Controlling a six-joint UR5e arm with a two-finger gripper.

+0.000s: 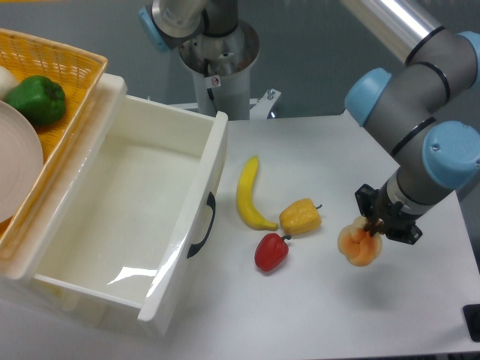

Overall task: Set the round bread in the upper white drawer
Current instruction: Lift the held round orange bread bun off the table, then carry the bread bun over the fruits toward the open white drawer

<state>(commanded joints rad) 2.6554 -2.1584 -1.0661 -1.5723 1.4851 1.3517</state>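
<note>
now round bread point(358, 245) hangs beneath end effector point(373, 229).

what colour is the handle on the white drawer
Black: a curved handle on the front of the upper white drawer, seen plainly in the fixed camera view.
</note>
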